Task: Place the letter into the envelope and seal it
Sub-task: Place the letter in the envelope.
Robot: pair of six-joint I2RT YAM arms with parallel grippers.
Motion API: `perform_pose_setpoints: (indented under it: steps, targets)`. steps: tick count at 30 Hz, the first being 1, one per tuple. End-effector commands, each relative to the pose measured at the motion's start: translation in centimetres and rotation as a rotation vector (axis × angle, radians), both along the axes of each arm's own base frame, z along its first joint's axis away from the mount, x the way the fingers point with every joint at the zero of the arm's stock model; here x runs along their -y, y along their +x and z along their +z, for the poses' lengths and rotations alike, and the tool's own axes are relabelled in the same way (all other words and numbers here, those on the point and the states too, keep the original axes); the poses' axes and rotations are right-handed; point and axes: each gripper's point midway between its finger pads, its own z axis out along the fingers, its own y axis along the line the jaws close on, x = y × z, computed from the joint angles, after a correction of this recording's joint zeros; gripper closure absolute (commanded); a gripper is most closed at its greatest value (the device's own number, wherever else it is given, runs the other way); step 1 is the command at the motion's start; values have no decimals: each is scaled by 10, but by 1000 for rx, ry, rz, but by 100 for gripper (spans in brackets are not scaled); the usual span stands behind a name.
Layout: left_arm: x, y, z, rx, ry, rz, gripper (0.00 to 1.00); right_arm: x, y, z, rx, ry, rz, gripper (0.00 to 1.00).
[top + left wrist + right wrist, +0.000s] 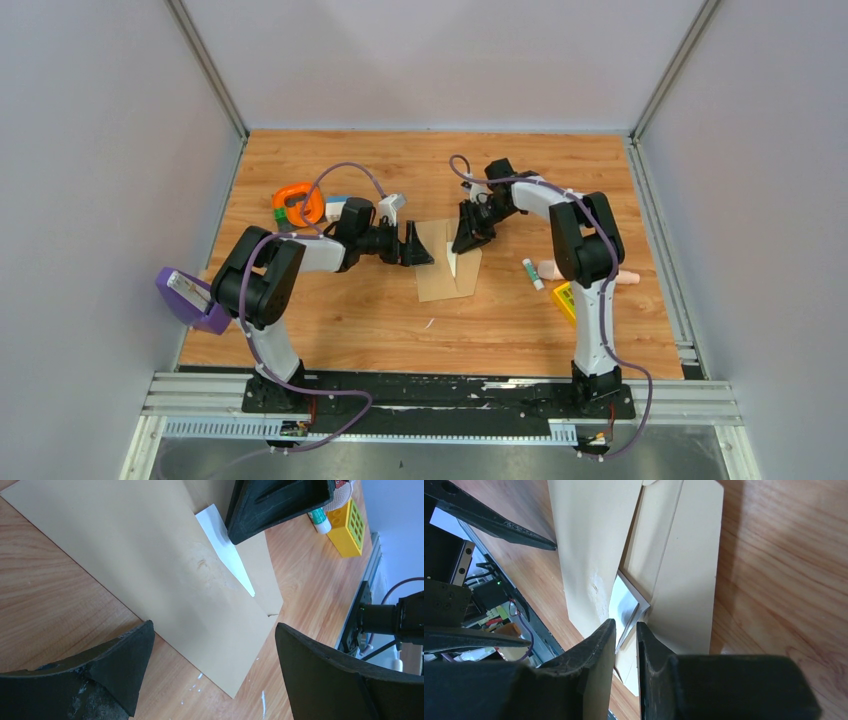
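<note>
The envelope [150, 565] lies flat on the wooden table [350, 320], between both arms. The left gripper [215, 630] hovers at the envelope's left edge, jaws spread wide and empty (probably ready to pin the paper down). Farther back, the right gripper [625, 626], jaws nearly together, pushes at the letter [623, 600]. Only a pale sliver of it shows, mostly tucked between the envelope's folds, apparently being fed inside.
</note>
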Motion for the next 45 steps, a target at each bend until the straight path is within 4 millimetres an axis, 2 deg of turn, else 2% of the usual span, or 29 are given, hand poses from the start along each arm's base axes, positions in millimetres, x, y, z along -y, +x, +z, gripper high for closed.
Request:
perform_pose_setpoints:
  steps: [1,21,29,45]
  targets:
    - [-2,-5,-1,-3,21,-5,0,-10,5,2,-5,33,6,77]
    - [-1,-5,-3,-8,22,-7,0,-28,-3,-1,-46,74,40,77]
    - [-1,-6,-3,-8,21,-7,0,-34,6,5,-38,96,35,77]
    - [-1,-5,-4,-9,21,-8,0,-38,3,1,-56,100,45,77]
